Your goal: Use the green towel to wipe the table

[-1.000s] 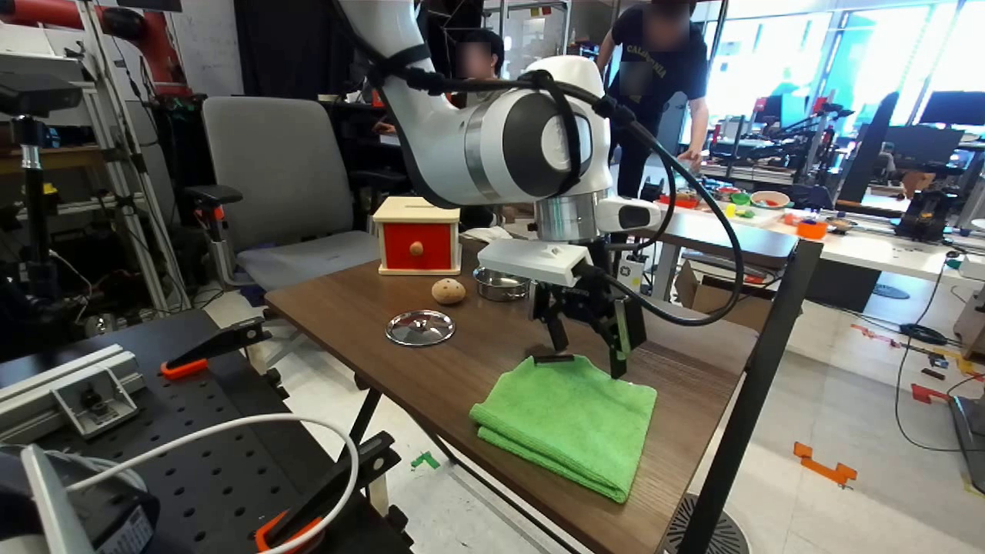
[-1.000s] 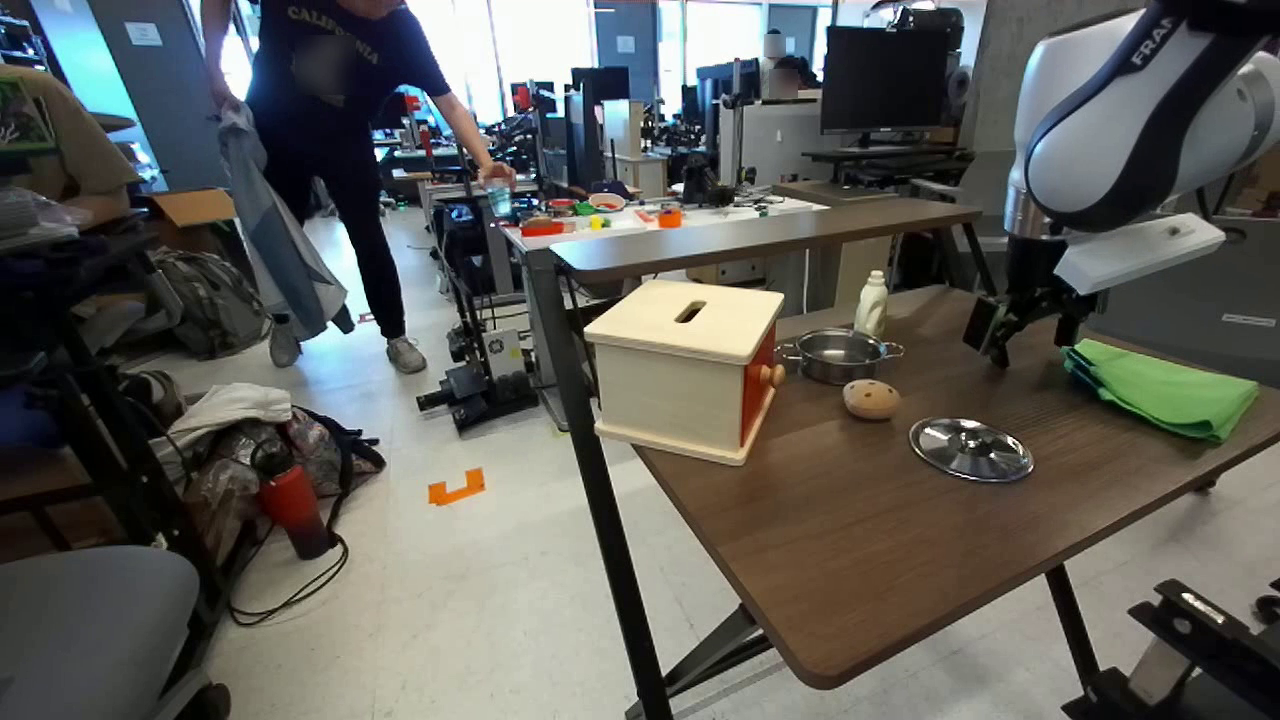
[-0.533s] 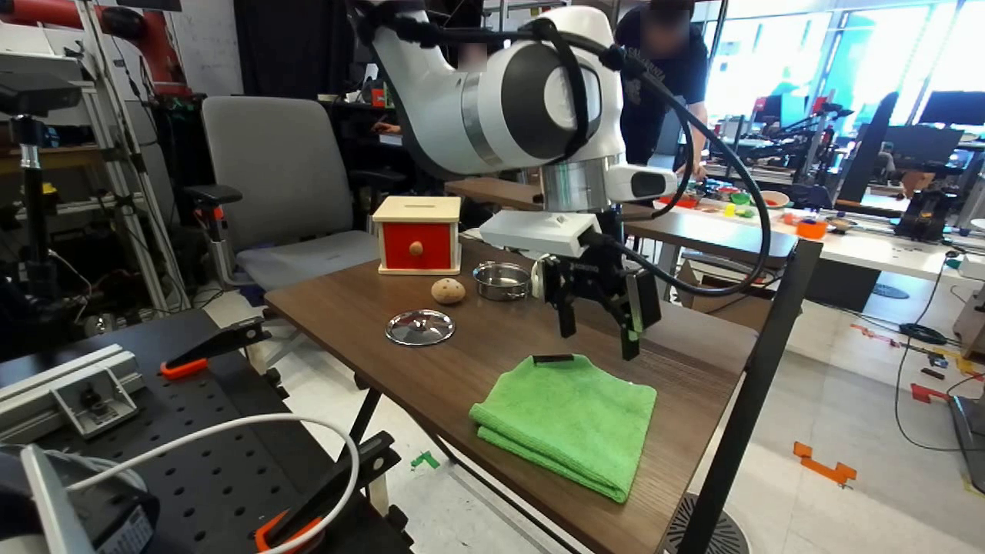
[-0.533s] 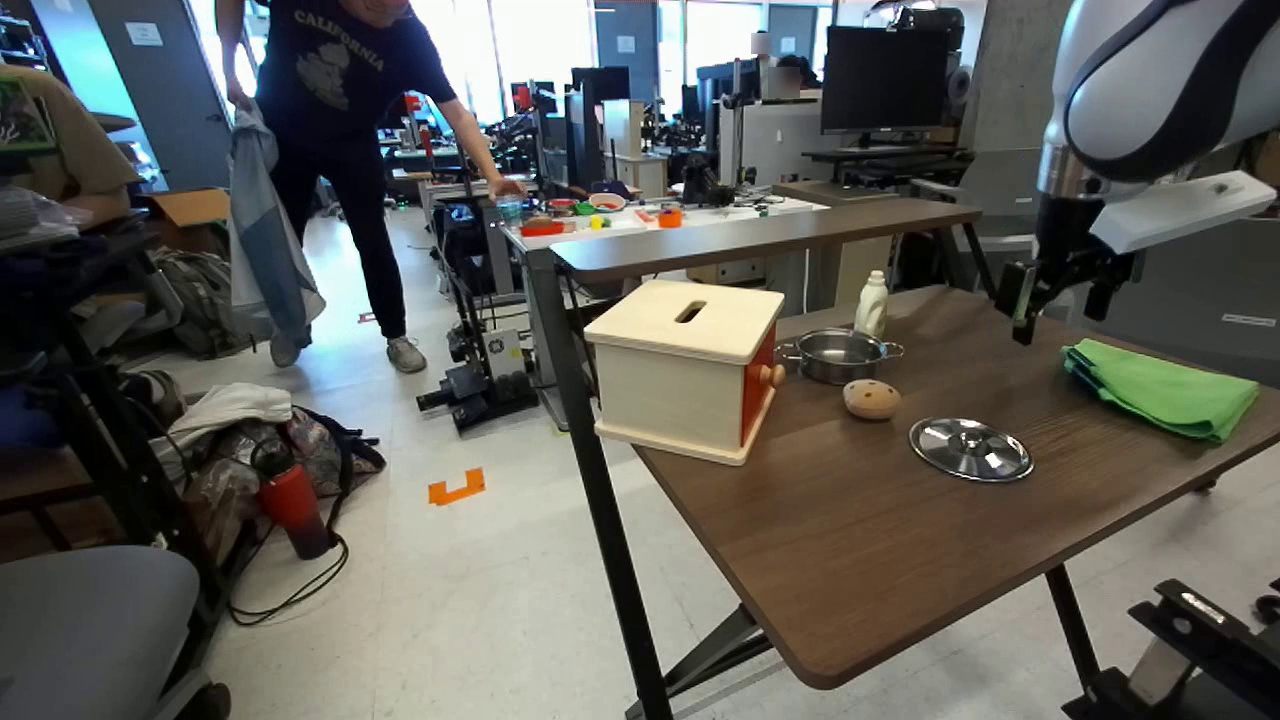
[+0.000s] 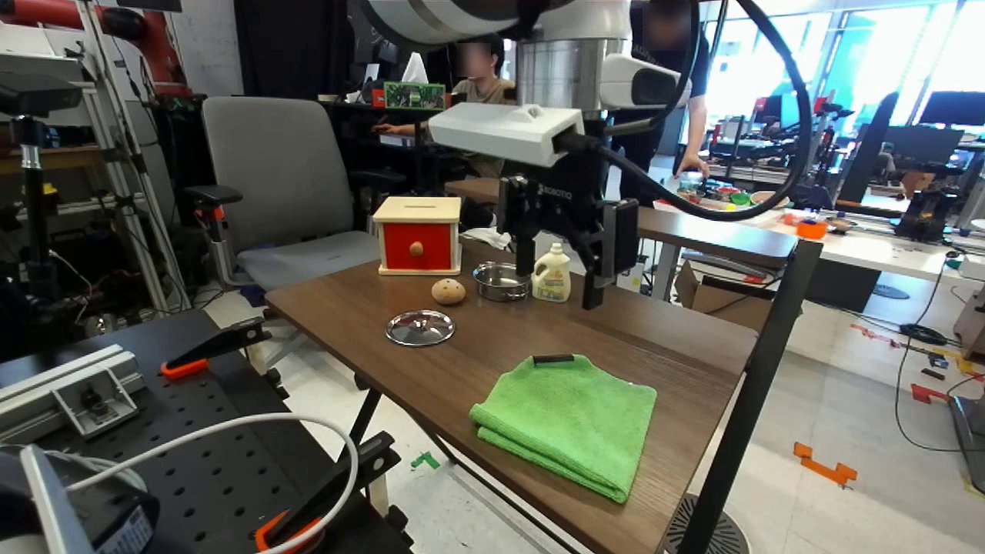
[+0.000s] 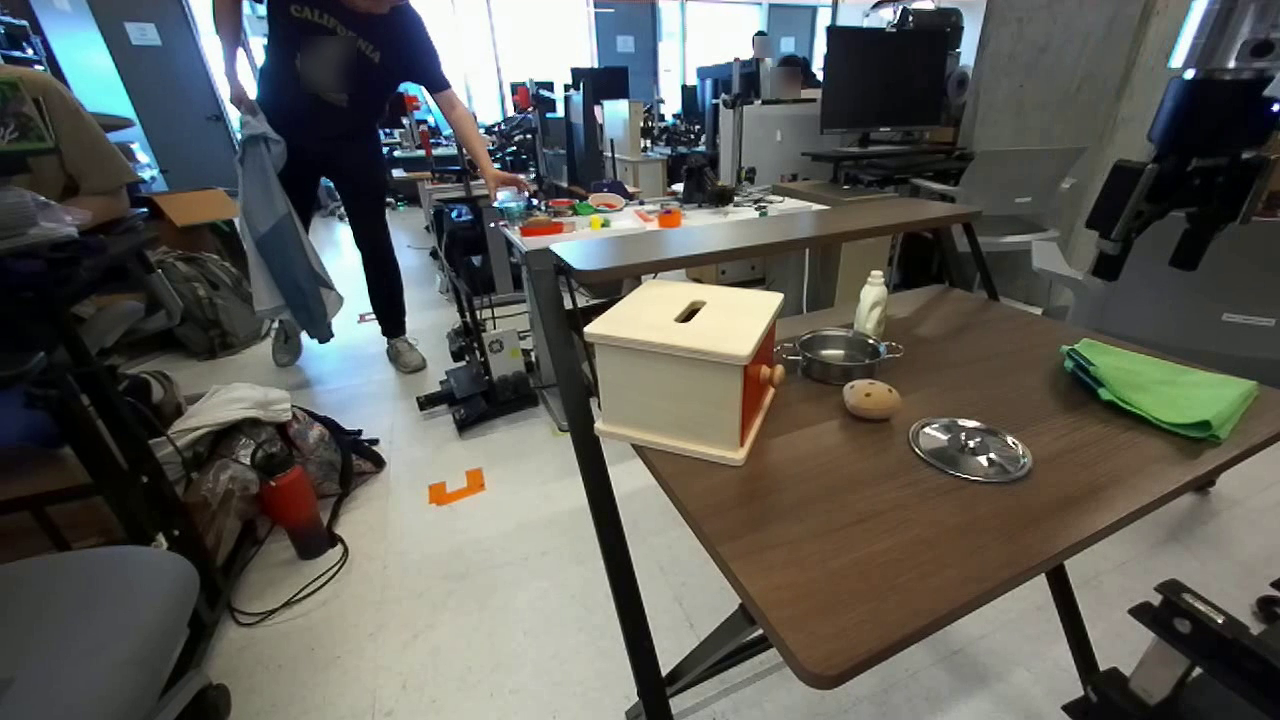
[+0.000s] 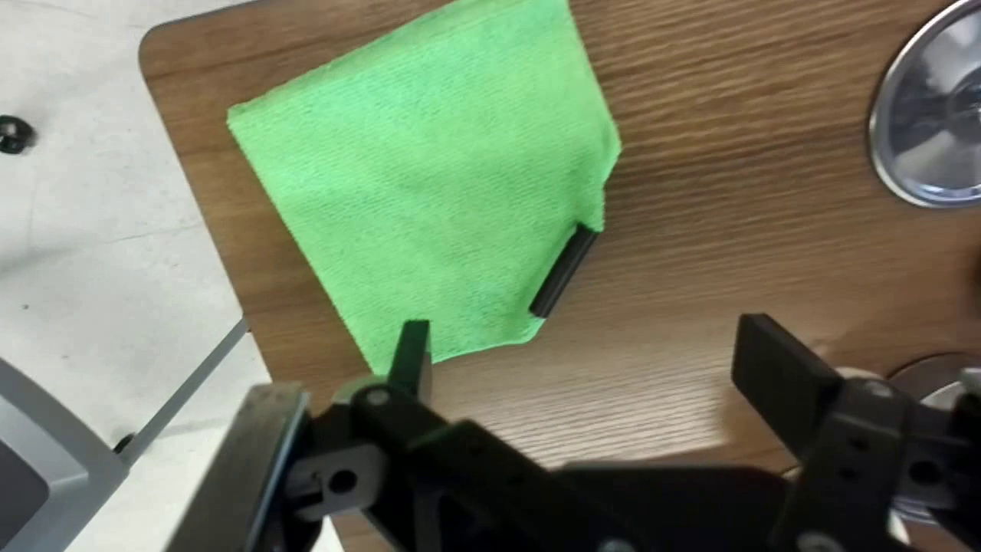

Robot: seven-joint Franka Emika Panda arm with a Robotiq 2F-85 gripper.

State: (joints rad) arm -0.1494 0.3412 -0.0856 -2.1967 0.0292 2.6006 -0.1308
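Note:
The green towel (image 5: 571,427) lies folded flat on the brown wooden table (image 5: 469,362), near one end. It also shows in an exterior view (image 6: 1165,390) and in the wrist view (image 7: 429,176). A short dark strip (image 7: 563,271) lies along its cut-off-looking corner edge. My gripper (image 5: 559,283) is open and empty, high above the table and apart from the towel. It also shows in an exterior view (image 6: 1148,262). In the wrist view the fingers (image 7: 585,326) are wide apart, with bare table between them and the left finger overlapping the towel's edge.
A steel lid (image 6: 970,450), a potato-like object (image 6: 871,399), a steel pot (image 6: 838,358), a cream bottle (image 5: 552,277) and a wooden box with red drawer (image 5: 418,238) stand on the table. A raised shelf (image 6: 770,235) runs along the back. A person stands beyond.
My gripper has risen from low beside the towel's edge to high above the table, staying open. The towel and the other table objects have not moved.

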